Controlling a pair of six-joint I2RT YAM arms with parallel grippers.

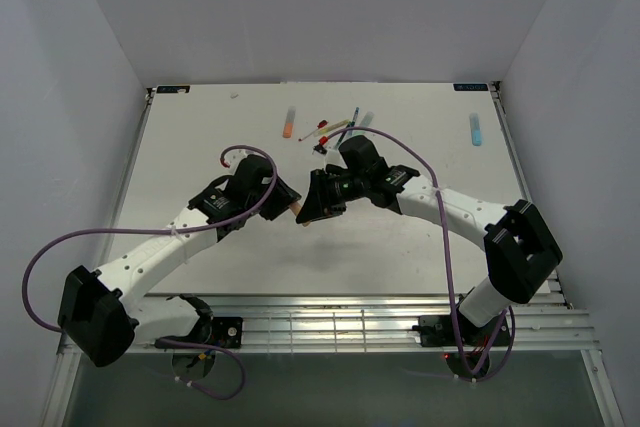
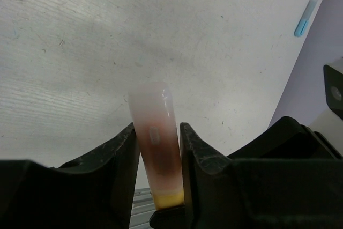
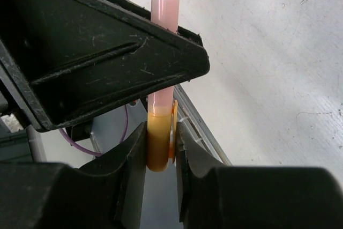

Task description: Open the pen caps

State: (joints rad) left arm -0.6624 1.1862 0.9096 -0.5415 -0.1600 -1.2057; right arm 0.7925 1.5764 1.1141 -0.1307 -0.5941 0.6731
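The cell is a white table point(image 1: 190, 127) boxed in by pale walls point(image 1: 80, 47).

**Position.** The cap point(image 3: 158, 151) I am working on hangs in the air over mid-table, where the two arms meet. The right pincer point(image 3: 161, 132) is shut on it, its jaws only a cap-width apart and pressing on opposite flanks. The left pincer point(image 2: 157, 132) is shut across the barrel point(image 2: 155, 116), whose rounded tail sticks out past the fingers. I see no gap at the joint, so I judge the cap not yet off.

**Hazards.**
- Off-axis pull: the cap would bind, and the barrel would twist or tilt in the left pincer.
- Slip: the barrel is smooth and round. Under a light grip it could slide out and follow the cap.
- Sudden release: a stiff cap coming free at once could jerk out of the right pincer and drop, possibly past the near table edge.
- Contact: the two pincers sit just beside each other, so any sideways correction risks a knock.

**Appearance.** The cap is orange, stubby and opaque, with a small tab along one side. The barrel is thick and translucent, pale at the tail and shading to pink-brown toward the cap.

**Surroundings.** At the far side of the table lie an orange pen point(image 1: 288, 125), a cluster of thin pens point(image 1: 335, 130) and, well apart to the right, a blue pen point(image 1: 475, 129).
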